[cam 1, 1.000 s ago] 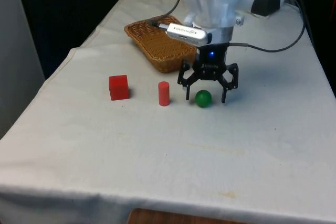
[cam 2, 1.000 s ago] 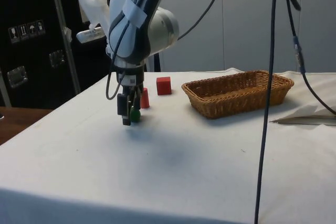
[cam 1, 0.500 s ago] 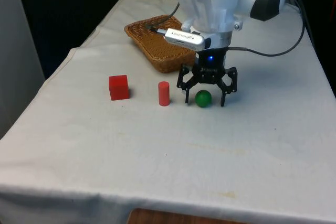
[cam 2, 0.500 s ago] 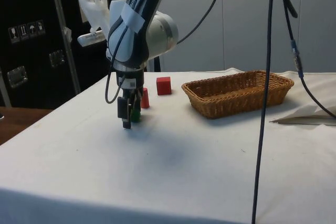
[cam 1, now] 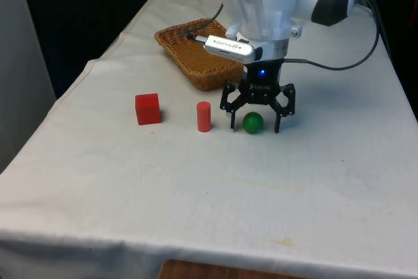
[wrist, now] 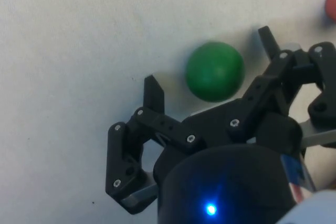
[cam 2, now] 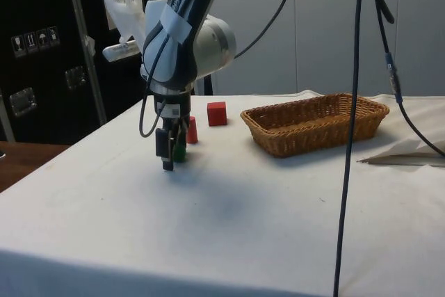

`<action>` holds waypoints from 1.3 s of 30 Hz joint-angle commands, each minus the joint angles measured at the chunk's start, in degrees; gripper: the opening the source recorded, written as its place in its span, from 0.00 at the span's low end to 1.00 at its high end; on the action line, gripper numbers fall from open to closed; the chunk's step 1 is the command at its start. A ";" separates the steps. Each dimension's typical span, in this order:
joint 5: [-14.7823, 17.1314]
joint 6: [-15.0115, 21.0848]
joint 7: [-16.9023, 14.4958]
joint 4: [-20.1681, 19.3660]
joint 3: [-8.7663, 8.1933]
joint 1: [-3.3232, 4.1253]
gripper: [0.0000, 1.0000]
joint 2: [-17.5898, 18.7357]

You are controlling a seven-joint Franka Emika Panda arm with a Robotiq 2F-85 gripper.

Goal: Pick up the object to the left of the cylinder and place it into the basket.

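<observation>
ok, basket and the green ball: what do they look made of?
Basket: woven wicker or rattan by the look, tan-brown, with a visible weave and a braided rim.
Green ball: smooth, evenly coloured, matte with a faint sheen; probably painted wood or plastic, the look leaves it open.

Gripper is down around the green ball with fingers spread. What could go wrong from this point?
1. The open black gripper straddles the green ball, which lies about midway between the fingers in the wrist view; closing could roll it away.
2. The red cylinder stands close to one finger and might get knocked.
3. The red cube lies on the cylinder's other side, so the ball may be the wrong pick.
</observation>
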 commanded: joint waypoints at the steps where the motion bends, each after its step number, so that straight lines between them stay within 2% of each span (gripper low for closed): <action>1: 0.00 0.00 0.00 0.00 0.00 0.00 0.90 0.00; 2: 0.00 0.11 -0.06 -0.17 0.00 0.06 0.90 -0.11; 3: 0.00 0.11 -0.06 -0.17 0.00 0.06 0.69 -0.11; 5: 0.06 0.11 -0.06 -0.23 0.00 0.06 0.45 -0.17; 8: 0.06 -0.17 -0.17 -0.23 0.11 -0.06 0.16 -0.34; 10: 0.06 -0.34 -0.17 -0.23 0.23 -0.11 0.00 -0.52; 11: 0.00 -1.03 0.23 -0.11 0.34 0.29 0.00 -0.92; 12: 0.06 -0.40 -0.23 -0.29 0.23 -0.11 0.00 -0.57; 18: 0.06 -0.40 -0.23 -0.29 0.23 -0.11 0.00 -0.52; 20: 0.06 -1.03 0.23 -0.11 0.34 0.29 0.00 -0.92; 22: -0.11 -1.26 0.06 -0.40 -0.06 0.17 0.00 -1.66; 26: -0.40 -2.52 0.17 -0.63 -0.86 0.69 0.00 -3.38; 29: -1.03 -3.55 0.17 -0.86 -1.43 0.69 0.00 -4.93; 30: -0.29 -3.04 -0.06 -0.34 -0.74 0.29 0.00 -4.01; 31: -1.03 -3.55 0.17 -0.86 -1.43 0.69 0.00 -4.93; 36: -2.01 -5.21 0.34 -1.09 -2.29 0.86 0.00 -7.39; 37: -1.26 -4.76 -0.06 -0.74 -1.60 0.34 0.00 -6.88; 38: -2.23 -5.67 0.34 -1.32 -2.52 0.92 0.00 -8.19; 39: -2.35 -5.90 0.34 -1.49 -2.69 0.97 0.00 -8.71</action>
